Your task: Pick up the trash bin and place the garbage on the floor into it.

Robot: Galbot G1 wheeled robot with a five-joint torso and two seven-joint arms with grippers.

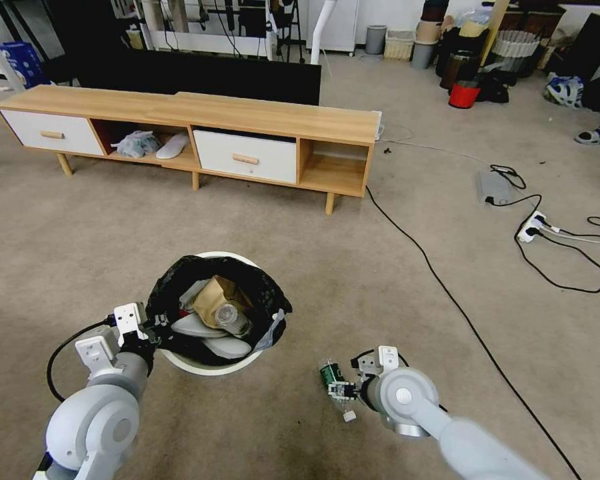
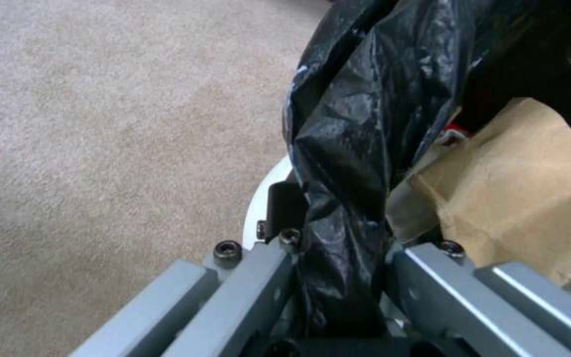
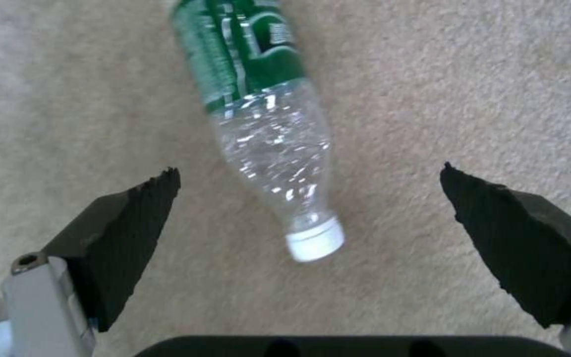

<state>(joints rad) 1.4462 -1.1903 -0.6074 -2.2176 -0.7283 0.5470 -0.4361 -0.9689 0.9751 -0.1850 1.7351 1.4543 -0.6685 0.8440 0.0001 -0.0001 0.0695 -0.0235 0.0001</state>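
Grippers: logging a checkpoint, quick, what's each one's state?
Left tool: shut on the round white plastic trash bin rim, over its black liner.
Right tool: open above the green-labelled clear bottle.

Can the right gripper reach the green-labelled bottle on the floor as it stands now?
Probably yes. The right gripper hangs open just above the bottle, which lies on bare carpet with its white cap between the pads; nothing blocks it.

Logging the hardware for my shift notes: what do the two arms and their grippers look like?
Both arms are smooth light-grey shells with rounded joint housings. The left gripper has white blocky brackets, a black cable looping from its wrist, and grey metal bars with black hex screws. The right gripper has a white bracket and silver-grey metal mounts carrying black, ridged, wedge-shaped fingers.
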